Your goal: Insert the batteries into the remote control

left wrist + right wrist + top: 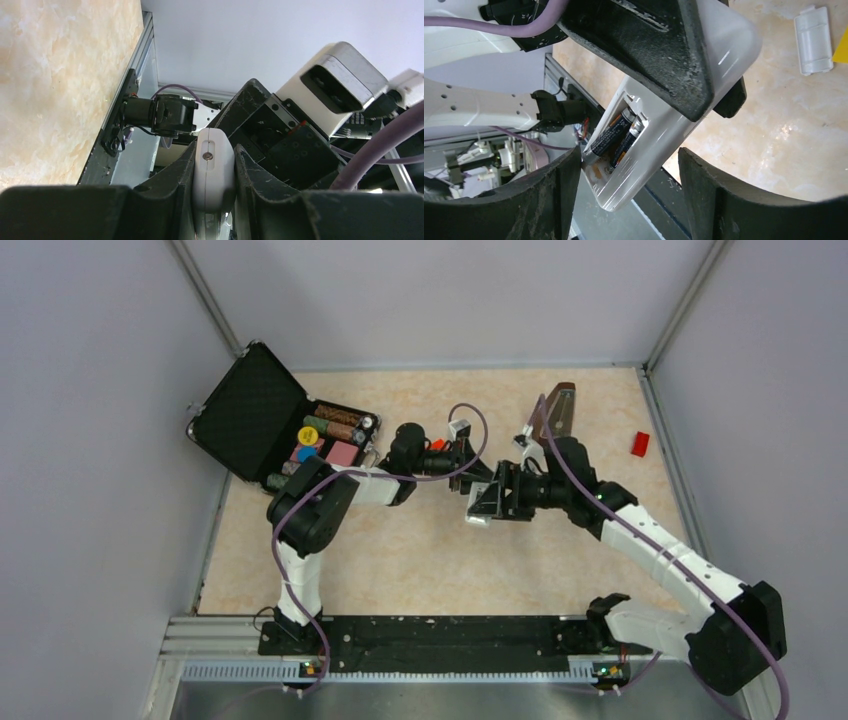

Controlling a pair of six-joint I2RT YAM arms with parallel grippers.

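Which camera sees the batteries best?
The right wrist view: both batteries lie side by side in the remote control's open back. The left wrist view shows only the remote's edge; the top view hides them.

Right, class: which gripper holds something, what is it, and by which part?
The left gripper clamps the remote control by the end away from the batteries; the right gripper is open around the other end, holding nothing.
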